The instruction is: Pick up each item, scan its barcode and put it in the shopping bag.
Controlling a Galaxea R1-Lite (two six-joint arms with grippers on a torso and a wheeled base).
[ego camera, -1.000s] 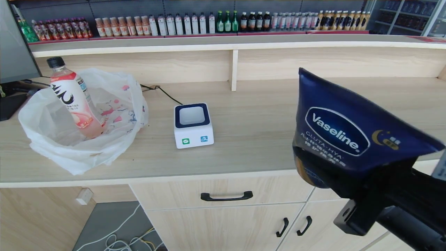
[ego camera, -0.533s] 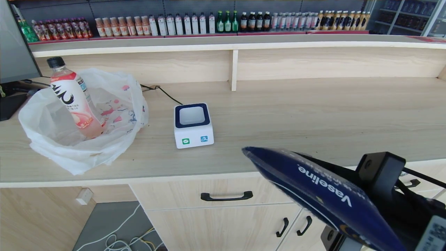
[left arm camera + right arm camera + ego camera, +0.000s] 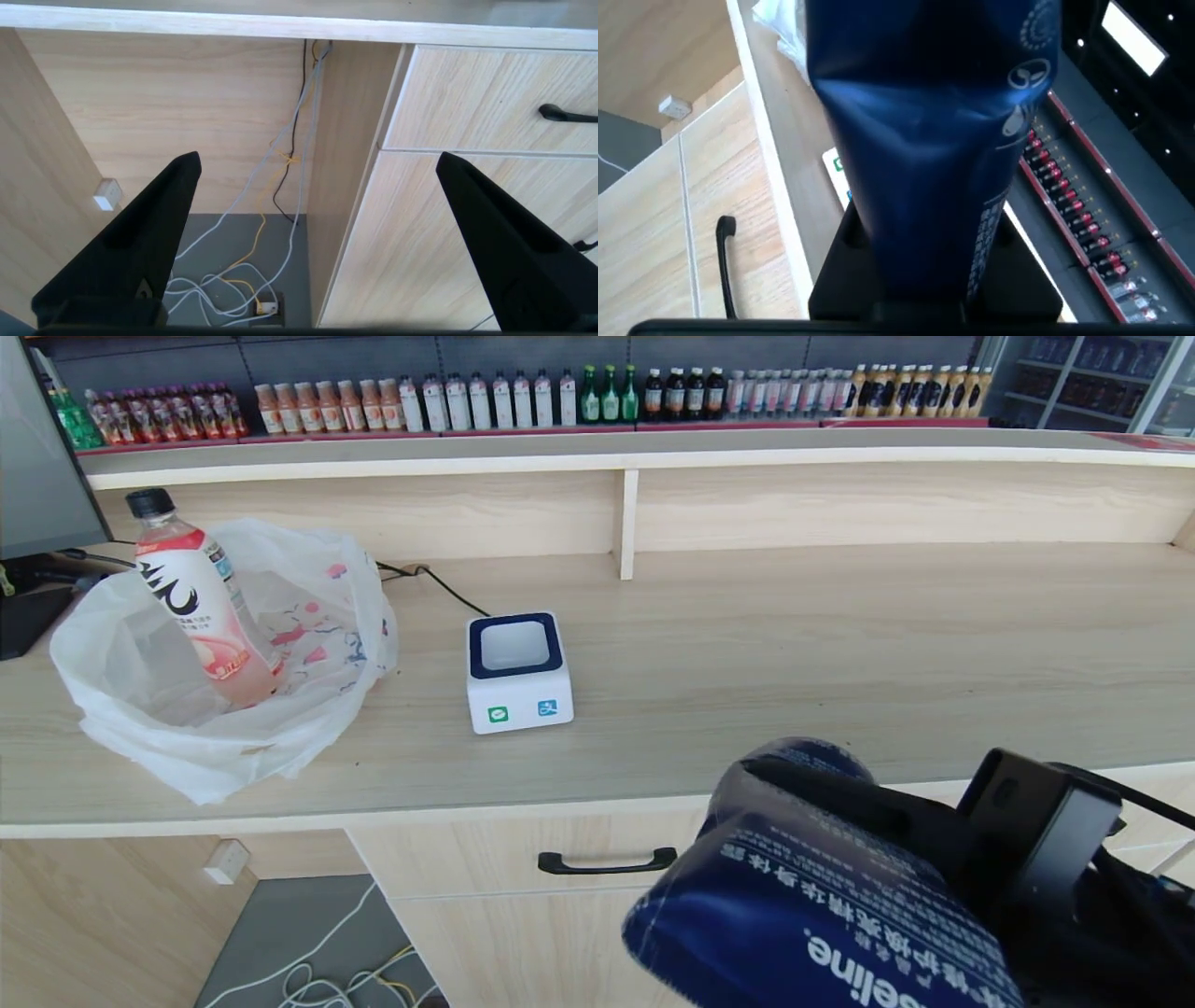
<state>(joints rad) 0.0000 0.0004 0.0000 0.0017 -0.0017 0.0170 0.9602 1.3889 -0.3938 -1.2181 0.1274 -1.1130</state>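
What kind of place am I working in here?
Most likely a shop checkout: a wooden counter carries a scanner and a bag holding a bottle, with rows of drinks shelved behind.

Bottle [image 3: 201,607] leans inside shopping bag [image 3: 140,728]; scanner [image 3: 518,672] stands beside; counter [image 3: 840,644] open to its right

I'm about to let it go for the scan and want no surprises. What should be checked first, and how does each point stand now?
1. Pouch held in right gripper: ok.
2. Scanner window uncovered: ok.
3. Pouch over scanner: not ok, it hangs before the counter edge.
4. Barcode facing scanner: cannot tell.
5. Bag mouth open, bottle inside: ok.
6. Left gripper out of the way, open under the counter: ok.
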